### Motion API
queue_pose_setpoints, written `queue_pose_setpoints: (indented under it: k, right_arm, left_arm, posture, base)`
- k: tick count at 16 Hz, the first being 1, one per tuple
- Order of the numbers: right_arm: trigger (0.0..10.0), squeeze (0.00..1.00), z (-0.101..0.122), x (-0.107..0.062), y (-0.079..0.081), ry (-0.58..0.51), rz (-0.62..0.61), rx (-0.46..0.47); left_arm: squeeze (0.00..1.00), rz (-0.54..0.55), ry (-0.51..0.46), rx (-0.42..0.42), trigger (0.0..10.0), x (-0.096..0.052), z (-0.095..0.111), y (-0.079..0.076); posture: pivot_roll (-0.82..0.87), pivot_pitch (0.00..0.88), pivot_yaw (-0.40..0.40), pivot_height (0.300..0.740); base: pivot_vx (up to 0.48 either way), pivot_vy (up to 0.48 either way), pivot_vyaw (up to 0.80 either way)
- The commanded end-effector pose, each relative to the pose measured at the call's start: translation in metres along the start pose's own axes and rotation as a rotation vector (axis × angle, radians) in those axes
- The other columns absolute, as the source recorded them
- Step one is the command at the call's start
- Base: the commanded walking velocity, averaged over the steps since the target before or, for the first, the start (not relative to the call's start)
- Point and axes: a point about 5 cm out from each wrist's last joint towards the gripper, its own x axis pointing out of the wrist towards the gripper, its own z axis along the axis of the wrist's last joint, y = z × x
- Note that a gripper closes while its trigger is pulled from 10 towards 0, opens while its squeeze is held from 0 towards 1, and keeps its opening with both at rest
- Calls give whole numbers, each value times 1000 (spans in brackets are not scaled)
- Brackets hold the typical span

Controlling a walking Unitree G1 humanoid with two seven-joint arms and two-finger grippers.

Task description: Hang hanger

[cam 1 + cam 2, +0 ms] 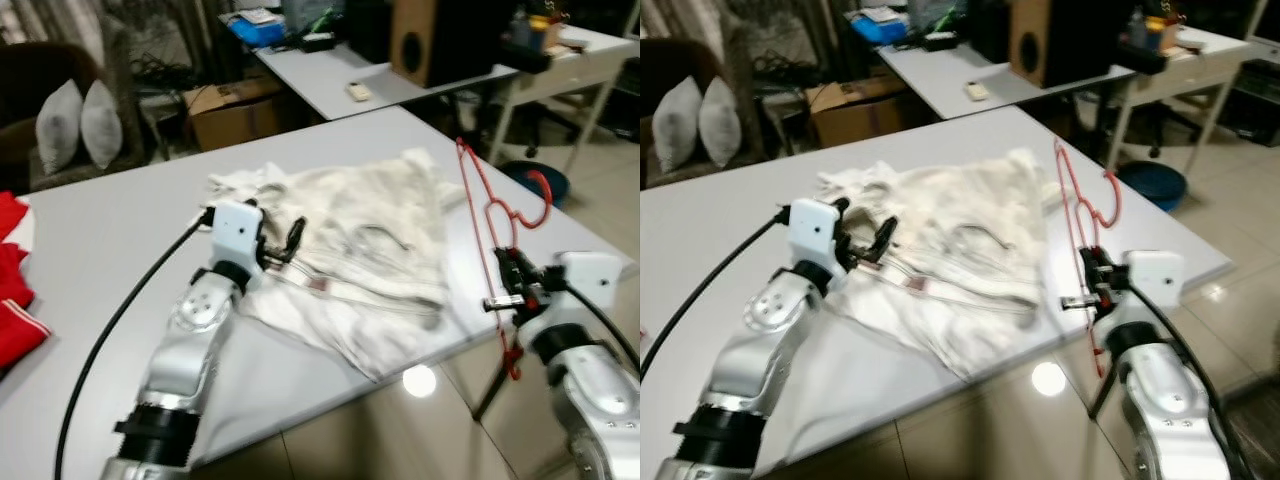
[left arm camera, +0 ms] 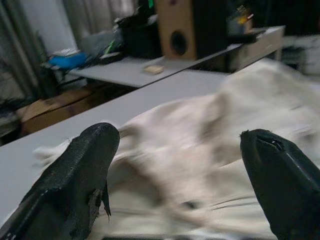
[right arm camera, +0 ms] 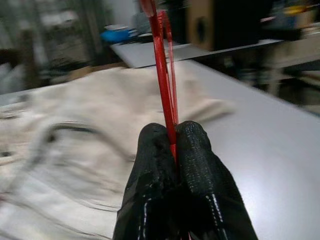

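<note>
The right tool (image 1: 512, 285) pinched the red hanger (image 1: 490, 215) at the worktop's (image 1: 110, 250) right edge. Thin, springy wire, likely slippery. The left tool (image 1: 285, 243) gaped wide over the white garment (image 1: 370, 260).

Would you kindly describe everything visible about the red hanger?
The red hanger is thin, looking like wire or slim plastic, with a curved hook toward the robot's right. It stands roughly upright off the grey table's right edge, beside the white garment, pinched between the shut fingers of the right end effector.
</note>
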Motion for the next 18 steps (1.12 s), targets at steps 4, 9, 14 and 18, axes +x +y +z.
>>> queue_pose_setpoints:
  k: [4,9,14,18]
  right_arm:
    - [10000,0,6,3,-2,-27,-1,-29]
    - [10000,0,3,1,-6,-22,-27,-37]
    - [10000,0,4,2,-7,-27,-37,-42]
    - [10000,0,5,2,-7,-31,-40,-51]
  left_arm:
    - [0,-189,-52,87,10000,9,14,-1]
    - [0,-690,-16,304,10000,5,14,-19]
    - [0,-893,79,410,10000,19,-1,-46]
    - [0,-864,125,538,10000,34,-15,-58]
  posture:
    - [-207,0,85,740]
    - [-205,0,99,740]
    - [-214,0,106,740]
    - [-219,0,106,740]
  base:
    - [90,0,0]
    - [0,0,0]
    - [0,0,0]
    - [0,0,0]
